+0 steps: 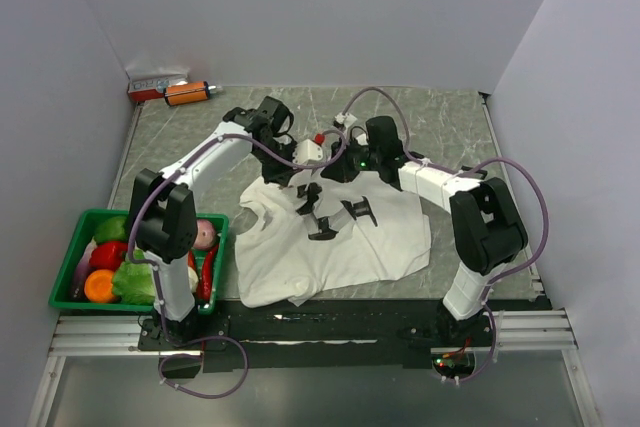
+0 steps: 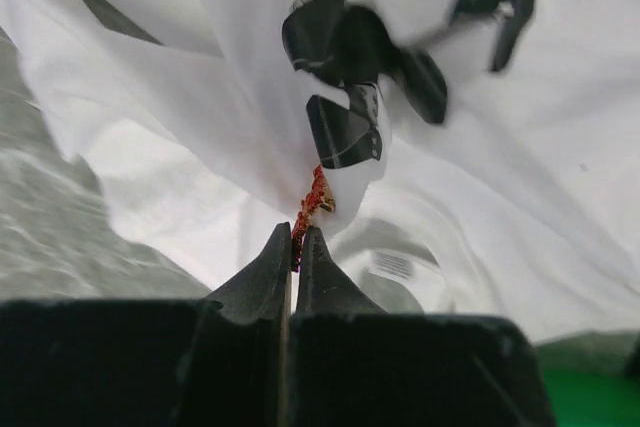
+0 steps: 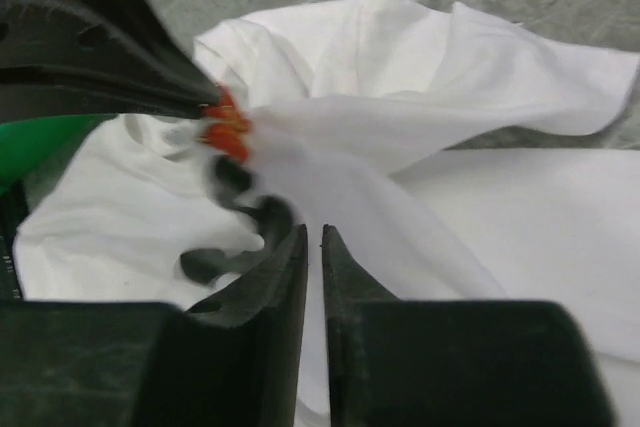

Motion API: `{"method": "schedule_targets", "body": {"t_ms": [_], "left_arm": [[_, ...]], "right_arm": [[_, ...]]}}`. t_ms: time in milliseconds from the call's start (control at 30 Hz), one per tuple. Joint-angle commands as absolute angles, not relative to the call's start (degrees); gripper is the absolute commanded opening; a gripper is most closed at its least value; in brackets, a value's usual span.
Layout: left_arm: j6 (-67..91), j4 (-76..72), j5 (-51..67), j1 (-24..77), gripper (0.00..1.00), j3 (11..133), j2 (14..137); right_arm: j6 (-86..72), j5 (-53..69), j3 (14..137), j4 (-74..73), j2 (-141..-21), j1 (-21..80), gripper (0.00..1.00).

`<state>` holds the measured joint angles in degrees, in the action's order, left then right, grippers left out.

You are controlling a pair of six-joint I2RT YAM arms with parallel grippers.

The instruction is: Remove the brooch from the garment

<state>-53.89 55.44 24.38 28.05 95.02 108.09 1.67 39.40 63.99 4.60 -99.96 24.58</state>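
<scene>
Now tiny orange-red beaded brooch [image 2: 312, 203] pinched in left gripper [image 2: 296, 239], garment [image 2: 520, 177] white

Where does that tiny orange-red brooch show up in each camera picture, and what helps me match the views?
Top external: the brooch is just left of centre, at the left gripper's tips.
Left wrist: at centre, pinched just above the left gripper's closed tips.
Right wrist: left of centre, at dark fingers entering from the upper left.
Shared landmark: the white garment, bunched up toward the brooch, with its black print.
</scene>
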Motion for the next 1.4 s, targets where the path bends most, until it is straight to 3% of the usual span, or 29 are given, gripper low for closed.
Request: {"method": "schedule_targets", "body": {"t_ms": [0, 200, 633, 1067, 1233, 1333, 1367], "left_arm": [[-55.90, 66.36, 23.82, 27.16, 0.01, 95.72, 108.46], [-55.20, 66.71, 23.47, 27.16, 0.01, 95.54, 108.54], [-51.25, 66.54, 23.29, 27.16, 0.01, 97.12, 109.86], [-45.18, 69.78, 28.82, 26.54, 0.02, 101.16, 111.01], [-42.54, 69.52, 32.17, 26.19, 0.02, 100.12, 111.18], [-42.45, 69.52, 32.69, 26.19, 0.06, 98.36, 110.66], [-42.54, 69.43, 32.78, 26.19, 0.12, 98.00, 110.48]], "right_arm": [[4.22, 40.15, 65.31, 5.01, -98.27, 23.03, 0.30], [5.54, 46.40, 62.58, 6.50, -96.50, 23.12, 0.44], [1.41, 53.44, 64.68, 10.99, -100.89, 26.63, 0.50], [-7.55, 57.30, 63.54, 24.86, -107.39, 29.88, 0.58], [-19.22, 55.29, 61.62, 31.45, -107.32, 28.83, 0.58], [-24.00, 54.75, 57.93, 35.33, -103.99, 26.81, 0.58], [-22.86, 54.93, 57.05, 32.72, -102.15, 26.72, 0.58]]}}
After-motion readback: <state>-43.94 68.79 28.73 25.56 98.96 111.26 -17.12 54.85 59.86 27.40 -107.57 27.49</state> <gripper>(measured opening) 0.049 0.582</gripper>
